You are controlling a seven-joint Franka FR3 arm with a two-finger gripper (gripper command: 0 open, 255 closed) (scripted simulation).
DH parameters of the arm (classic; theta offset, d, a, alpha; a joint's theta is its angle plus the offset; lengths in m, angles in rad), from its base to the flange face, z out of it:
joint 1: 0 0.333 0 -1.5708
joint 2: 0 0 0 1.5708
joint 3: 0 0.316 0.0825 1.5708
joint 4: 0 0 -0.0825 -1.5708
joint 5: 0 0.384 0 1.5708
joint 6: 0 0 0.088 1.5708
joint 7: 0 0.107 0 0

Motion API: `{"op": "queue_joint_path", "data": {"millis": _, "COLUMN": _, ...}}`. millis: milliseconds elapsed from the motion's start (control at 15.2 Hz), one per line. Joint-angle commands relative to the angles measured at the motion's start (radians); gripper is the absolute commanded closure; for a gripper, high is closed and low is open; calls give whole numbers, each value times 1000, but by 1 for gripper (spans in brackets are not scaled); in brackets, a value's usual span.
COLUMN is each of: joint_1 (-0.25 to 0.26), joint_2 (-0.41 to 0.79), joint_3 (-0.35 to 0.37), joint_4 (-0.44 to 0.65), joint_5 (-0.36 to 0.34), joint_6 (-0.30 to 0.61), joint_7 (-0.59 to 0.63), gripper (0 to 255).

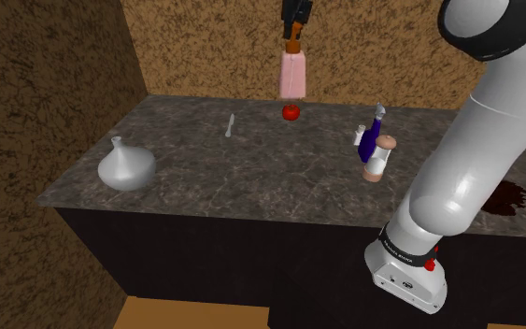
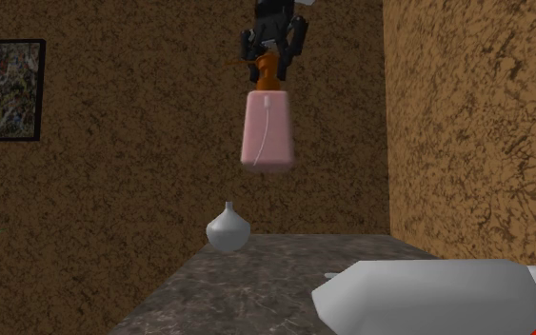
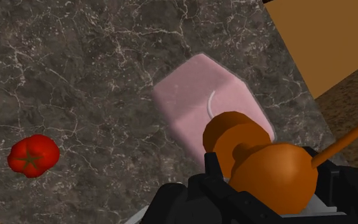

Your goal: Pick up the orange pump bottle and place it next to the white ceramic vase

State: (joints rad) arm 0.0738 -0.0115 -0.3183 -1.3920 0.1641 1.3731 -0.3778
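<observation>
Arm (image 1: 466, 187) at shoulder view's right. Top centre, gripper (image 1: 295, 21) clamped on pump bottle (image 1: 293, 73) by its orange neck, pink body hanging over tomato (image 1: 291, 111); vase (image 1: 126, 168) lower left.

Second exterior view: bottle upper centre, vase below.

Wrist view: jaws clasp the pump.

Carry it level and lower gently beside vase, not touching.

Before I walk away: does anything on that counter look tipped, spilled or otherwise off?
Yes, something is spilled. The pump bottle, pink with an orange pump, hangs upright from the gripper above the counter; the vase stands upright. A dark red spill lies on the counter beside the arm.
</observation>
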Motion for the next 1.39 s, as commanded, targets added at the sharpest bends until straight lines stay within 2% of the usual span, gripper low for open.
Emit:
{"op": "queue_joint_path", "data": {"millis": 0, "joint_1": 27, "joint_2": -12, "joint_3": 28, "joint_4": -18, "joint_5": -3, "joint_6": 15, "joint_7": 54, "gripper": 255}}
{"op": "queue_joint_path", "data": {"millis": 396, "joint_1": 99, "joint_2": 3, "joint_3": 102, "joint_4": -5, "joint_5": -1, "joint_6": 41, "joint_7": 198, "gripper": 255}}
{"op": "queue_joint_path", "data": {"millis": 726, "joint_1": 156, "joint_2": 48, "joint_3": 159, "joint_4": 47, "joint_5": 3, "joint_6": 52, "joint_7": 313, "gripper": 255}}
{"op": "queue_joint_path", "data": {"millis": 1056, "joint_1": 213, "joint_2": 124, "joint_3": 210, "joint_4": 141, "joint_5": 4, "joint_6": 51, "joint_7": 424, "gripper": 255}}
{"op": "queue_joint_path", "data": {"millis": 1320, "joint_1": 260, "joint_2": 211, "joint_3": 245, "joint_4": 258, "joint_5": 1, "joint_6": 34, "joint_7": 510, "gripper": 255}}
